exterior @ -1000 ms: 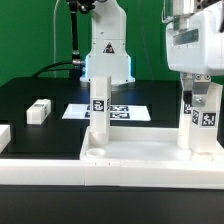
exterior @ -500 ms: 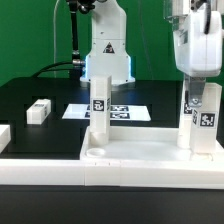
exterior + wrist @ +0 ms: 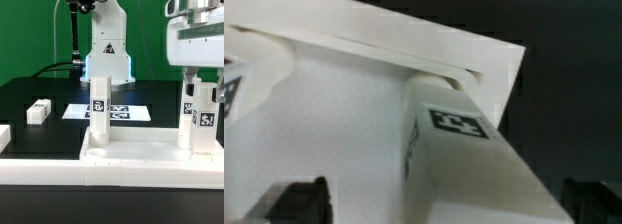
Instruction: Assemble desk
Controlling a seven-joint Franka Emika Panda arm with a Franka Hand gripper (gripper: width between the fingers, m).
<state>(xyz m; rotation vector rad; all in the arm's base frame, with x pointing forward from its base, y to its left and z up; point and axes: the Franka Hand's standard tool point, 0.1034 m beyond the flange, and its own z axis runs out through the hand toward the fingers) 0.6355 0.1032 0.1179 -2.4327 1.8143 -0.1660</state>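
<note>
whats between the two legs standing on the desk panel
Nothing: the exterior view shows bare panel between the leg on the exterior view's left and the leg on its right; the marker board lies behind them.

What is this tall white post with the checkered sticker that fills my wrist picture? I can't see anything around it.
Observer: It is a leg of the desk. From outside it stands upright on the desk panel, at the end on the exterior view's right.
Operator: Are any pieces still lying about?
Observer: Yes, one loose leg lies on its side on the black table, off the panel, at the exterior view's left.
Operator: Anything else on that table?
Observer: A flat marker board lies behind the panel, in front of the robot's base.
</note>
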